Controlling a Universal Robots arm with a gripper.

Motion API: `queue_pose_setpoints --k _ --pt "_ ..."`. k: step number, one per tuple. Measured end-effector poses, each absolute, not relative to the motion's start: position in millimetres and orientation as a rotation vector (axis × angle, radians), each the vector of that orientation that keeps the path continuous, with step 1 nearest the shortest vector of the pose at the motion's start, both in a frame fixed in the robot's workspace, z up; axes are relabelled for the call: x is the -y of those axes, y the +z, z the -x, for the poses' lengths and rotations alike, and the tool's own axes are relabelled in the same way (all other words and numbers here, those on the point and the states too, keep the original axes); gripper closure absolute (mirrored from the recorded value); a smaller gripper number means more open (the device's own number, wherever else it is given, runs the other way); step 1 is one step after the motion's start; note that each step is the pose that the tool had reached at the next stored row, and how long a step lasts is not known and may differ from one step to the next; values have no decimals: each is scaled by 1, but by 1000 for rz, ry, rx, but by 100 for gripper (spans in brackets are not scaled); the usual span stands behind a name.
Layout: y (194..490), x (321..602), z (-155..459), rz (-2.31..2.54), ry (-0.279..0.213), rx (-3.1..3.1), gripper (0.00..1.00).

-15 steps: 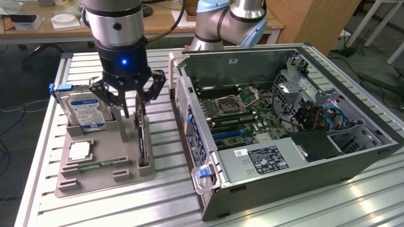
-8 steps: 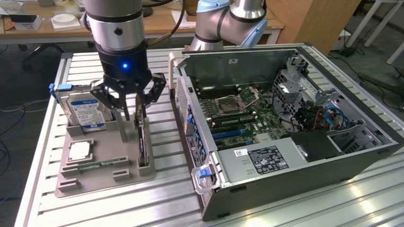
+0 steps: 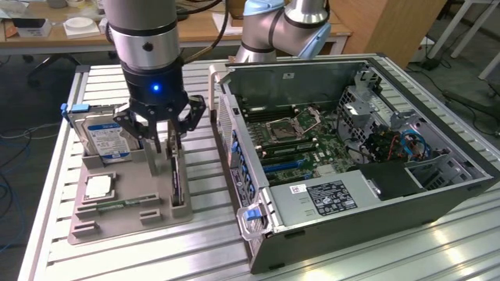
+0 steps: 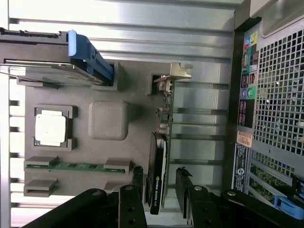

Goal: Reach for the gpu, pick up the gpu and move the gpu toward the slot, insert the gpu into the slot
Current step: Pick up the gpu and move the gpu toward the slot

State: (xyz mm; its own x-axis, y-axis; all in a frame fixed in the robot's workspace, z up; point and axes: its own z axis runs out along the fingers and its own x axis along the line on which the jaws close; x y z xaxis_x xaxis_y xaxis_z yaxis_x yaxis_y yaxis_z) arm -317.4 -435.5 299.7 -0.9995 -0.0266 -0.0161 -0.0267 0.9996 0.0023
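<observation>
The gpu (image 3: 178,182) is a thin dark card standing on its edge in the right-hand groove of a grey holder tray (image 3: 117,225). In the wrist view the gpu (image 4: 161,142) is seen edge-on, its silver bracket (image 4: 178,71) at the far end. My gripper (image 3: 164,158) hangs just above the card's near end. It stands open, and in the wrist view the gripper (image 4: 159,190) has a dark finger on either side of the card with gaps showing. The slot (image 3: 283,166) is a blue strip on the green motherboard inside the open computer case.
The tray also holds a hard drive (image 3: 105,137) with a blue-white label, a square processor (image 3: 100,187) and a green memory stick (image 3: 125,205). The open computer case (image 3: 367,193) lies on the slatted metal table at the exterior view's right, its perforated rear panel (image 4: 275,95) close to the tray.
</observation>
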Motion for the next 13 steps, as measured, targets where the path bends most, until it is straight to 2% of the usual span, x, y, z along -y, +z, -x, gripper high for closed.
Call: queue_pose_setpoints --k 13 --pt "281 436 314 42 4 -3125 59"
